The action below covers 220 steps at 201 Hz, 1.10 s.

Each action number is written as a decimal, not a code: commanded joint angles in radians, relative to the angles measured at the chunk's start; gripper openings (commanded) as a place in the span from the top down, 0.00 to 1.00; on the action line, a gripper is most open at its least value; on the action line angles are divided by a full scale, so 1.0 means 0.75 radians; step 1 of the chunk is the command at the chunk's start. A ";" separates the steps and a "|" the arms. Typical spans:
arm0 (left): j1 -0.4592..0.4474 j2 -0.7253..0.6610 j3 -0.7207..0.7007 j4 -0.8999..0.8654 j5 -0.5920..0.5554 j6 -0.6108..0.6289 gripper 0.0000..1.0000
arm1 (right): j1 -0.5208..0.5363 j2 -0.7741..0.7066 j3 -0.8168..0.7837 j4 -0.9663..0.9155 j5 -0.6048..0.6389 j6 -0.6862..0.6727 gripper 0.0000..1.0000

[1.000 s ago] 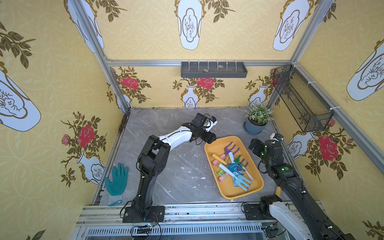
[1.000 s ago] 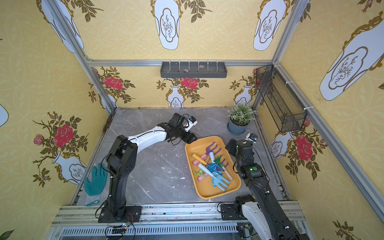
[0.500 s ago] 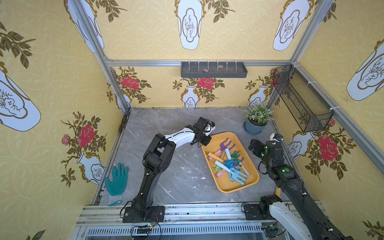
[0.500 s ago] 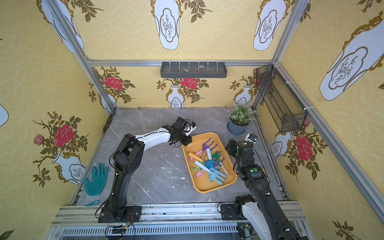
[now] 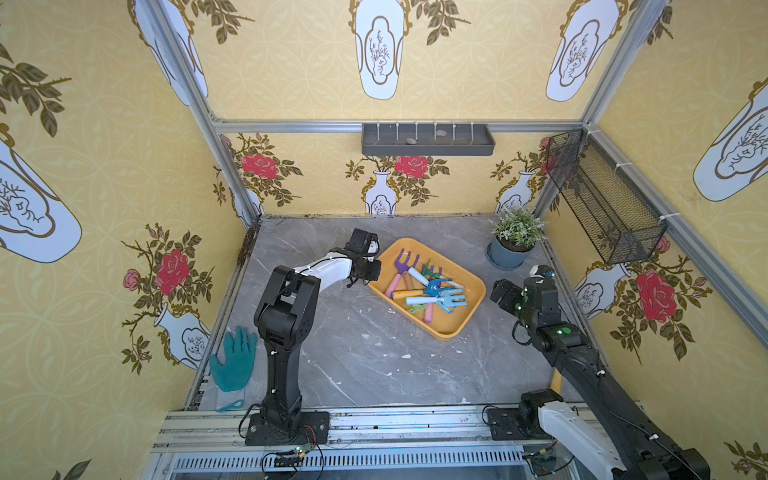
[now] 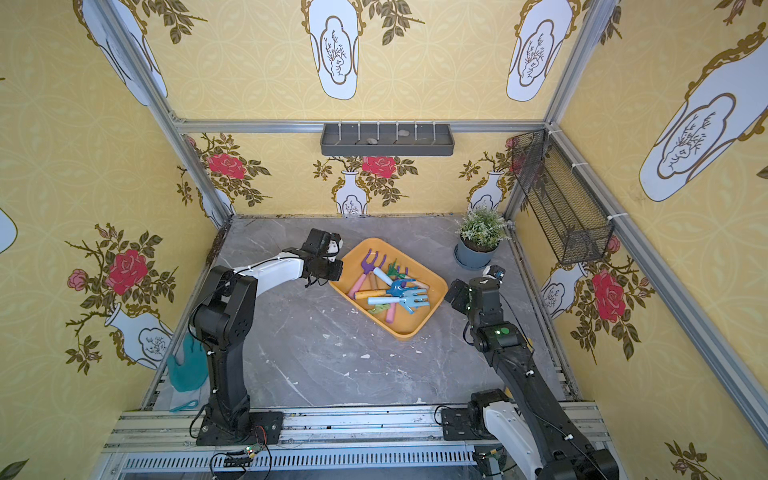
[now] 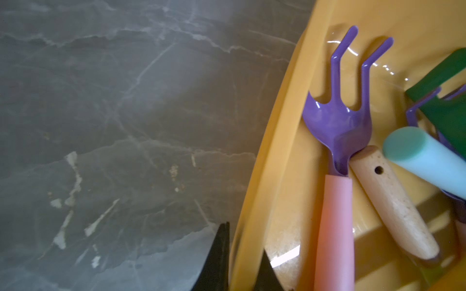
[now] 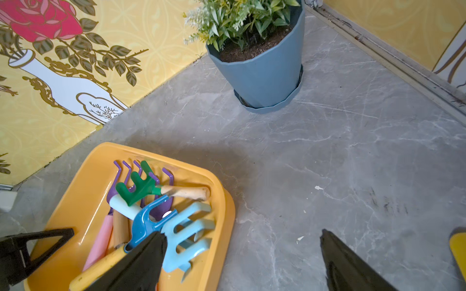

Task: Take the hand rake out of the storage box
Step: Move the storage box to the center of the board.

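Observation:
The orange-yellow storage box [image 5: 451, 326] [image 6: 409, 328] lies skewed on the grey floor, holding several hand rakes in a pile. Among them are a purple one with a pink handle [image 7: 338, 126] [image 5: 404, 266], a green one with a wooden handle [image 8: 137, 187] and a light blue one [image 8: 186, 234]. My left gripper [image 5: 374, 270] [image 7: 243, 241] is shut on the box's left rim [image 7: 277, 151], one finger outside the wall and one inside. Off the box's right corner my right gripper [image 5: 498, 291] [image 8: 242, 233] hangs open and holds nothing.
A blue pot with a green plant [image 5: 511, 249] stands at the back right, close behind the box. A teal glove [image 5: 235, 361] lies at the front left. A grey trough [image 5: 428, 139] hangs on the back wall and a black mesh basket [image 5: 602, 199] on the right wall.
My left gripper has shut on the box's rim, and the box has slid back and to the left, turning as it went. The right arm has moved slightly to the left.

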 commanded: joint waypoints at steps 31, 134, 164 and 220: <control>0.107 0.049 0.033 0.111 -0.168 -0.313 0.99 | 0.007 0.061 0.022 0.087 -0.075 -0.038 0.03; 0.112 0.212 0.283 0.066 -0.260 -0.522 0.99 | 0.025 0.169 0.029 0.147 -0.130 -0.068 0.02; 0.113 0.211 0.285 0.090 -0.274 -0.571 0.98 | 0.033 0.206 0.034 0.168 -0.155 -0.080 0.02; 0.113 0.218 0.249 0.147 -0.168 -0.628 0.86 | 0.127 0.302 0.091 0.181 -0.155 -0.084 0.02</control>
